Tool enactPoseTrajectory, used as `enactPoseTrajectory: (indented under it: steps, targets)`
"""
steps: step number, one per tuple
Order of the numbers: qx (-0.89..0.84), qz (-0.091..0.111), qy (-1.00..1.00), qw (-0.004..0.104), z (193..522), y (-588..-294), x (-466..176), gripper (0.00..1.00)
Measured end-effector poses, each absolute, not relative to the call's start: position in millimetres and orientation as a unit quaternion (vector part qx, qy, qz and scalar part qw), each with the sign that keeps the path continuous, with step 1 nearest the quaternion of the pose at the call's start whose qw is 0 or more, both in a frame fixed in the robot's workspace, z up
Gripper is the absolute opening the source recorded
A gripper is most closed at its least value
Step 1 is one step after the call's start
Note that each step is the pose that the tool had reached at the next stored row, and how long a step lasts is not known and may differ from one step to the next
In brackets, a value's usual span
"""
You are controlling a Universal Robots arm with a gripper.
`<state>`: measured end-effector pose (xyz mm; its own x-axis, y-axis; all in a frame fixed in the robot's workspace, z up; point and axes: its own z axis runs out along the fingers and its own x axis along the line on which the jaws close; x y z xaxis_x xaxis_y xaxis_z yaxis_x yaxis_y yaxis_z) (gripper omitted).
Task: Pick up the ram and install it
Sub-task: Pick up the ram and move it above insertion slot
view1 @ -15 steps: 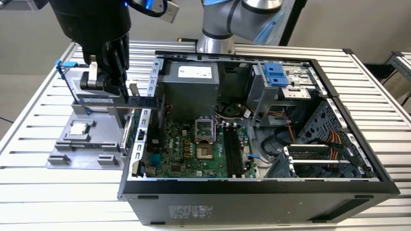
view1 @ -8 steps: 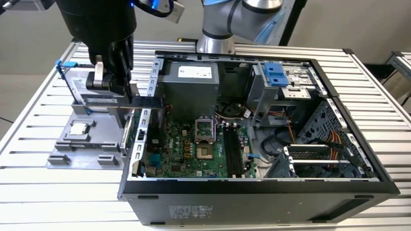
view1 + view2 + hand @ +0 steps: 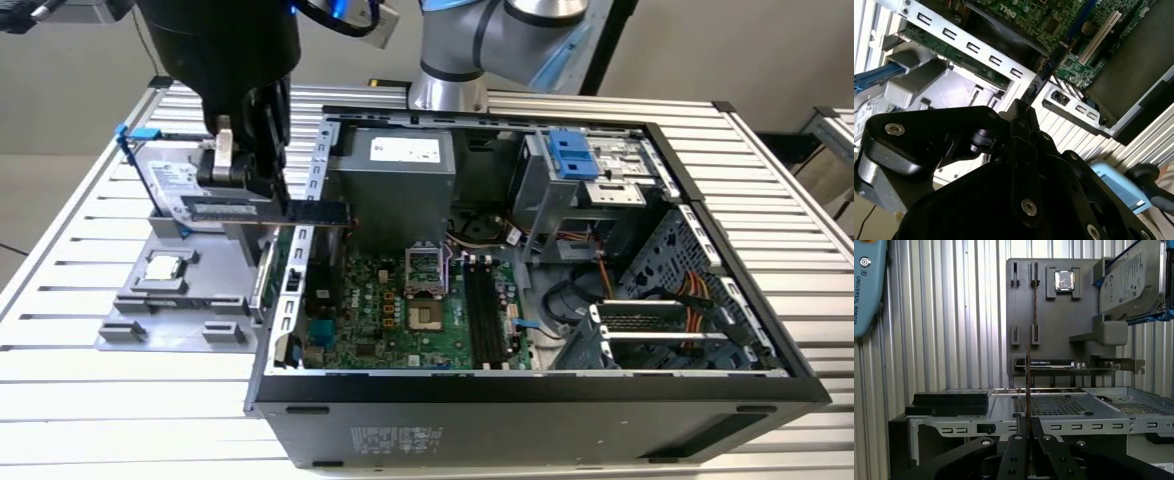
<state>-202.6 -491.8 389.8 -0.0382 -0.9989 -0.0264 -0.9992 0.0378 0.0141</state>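
Note:
My gripper (image 3: 251,188) hangs over the case's left wall in the exterior view, shut on the ram (image 3: 287,211). The ram is a long dark stick with a pale label, held level in the air, one end reaching over the motherboard (image 3: 387,310). In both wrist views the ram shows edge-on as a thin strip (image 3: 1027,382) (image 3: 1048,67) rising from the closed fingertips (image 3: 1019,436) (image 3: 1018,112). The black memory slots (image 3: 483,312) lie further inside the case, to the exterior view's right of the gripper.
A grey parts tray (image 3: 174,310) (image 3: 1054,330) beside the case carries a small silver processor (image 3: 163,267) (image 3: 1064,281) and a silver hard drive (image 3: 167,185) (image 3: 1129,282) with blue rails. The open computer case (image 3: 534,385) holds a power supply (image 3: 394,175) and a drive cage (image 3: 587,165).

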Motion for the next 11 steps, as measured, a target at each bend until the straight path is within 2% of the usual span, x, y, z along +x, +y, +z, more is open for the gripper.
enactPoseTrajectory:
  steps: [11]
  targets:
    - [-0.693, 0.014, 0.720, 0.005, 389.8, -491.8, -193.9, 0.00]
